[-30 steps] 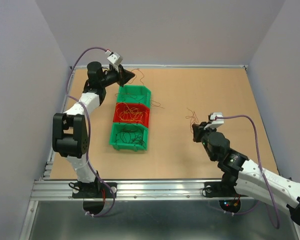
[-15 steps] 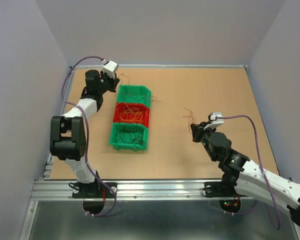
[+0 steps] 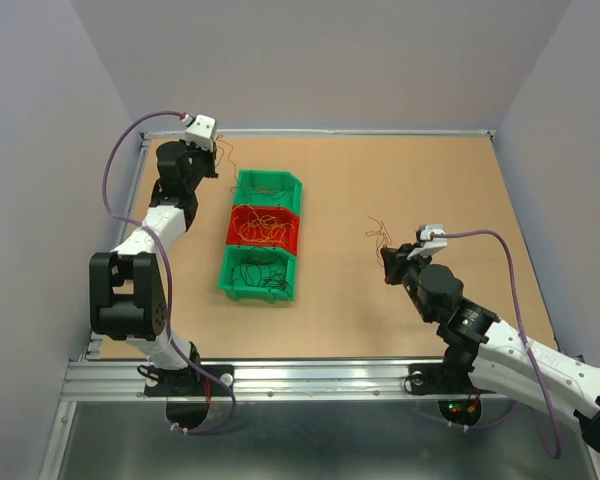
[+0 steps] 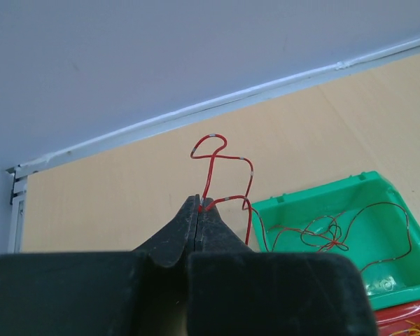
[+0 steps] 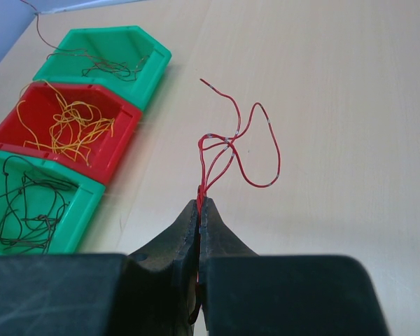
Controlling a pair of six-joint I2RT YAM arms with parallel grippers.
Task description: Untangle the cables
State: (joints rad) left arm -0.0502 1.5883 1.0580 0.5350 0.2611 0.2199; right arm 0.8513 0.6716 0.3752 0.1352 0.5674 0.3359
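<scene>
My left gripper point(image 3: 212, 160) point(image 4: 199, 203) is at the table's far left corner, shut on a thin red cable point(image 4: 210, 150). That cable loops up from the tips and trails right into the far green bin point(image 4: 378, 210), where more reddish-brown cables point(image 4: 329, 234) lie. My right gripper point(image 3: 388, 262) point(image 5: 201, 203) is well above the table right of centre, shut on a small bunch of red cables point(image 5: 255, 140) that fan out ahead of the tips in the air. Those red cables point(image 3: 380, 230) look separate from the left gripper's one.
Three bins stand in a row left of centre: the far green bin point(image 3: 267, 190), a red bin point(image 3: 264, 229) with orange-yellow cables point(image 5: 73, 119), and a near green bin point(image 3: 259, 272) with black cables point(image 5: 28, 203). Walls close the back and sides.
My left arm has swung left from the far green bin's corner toward the table's far left corner, drawing the red cable with it. The right arm has barely moved.
</scene>
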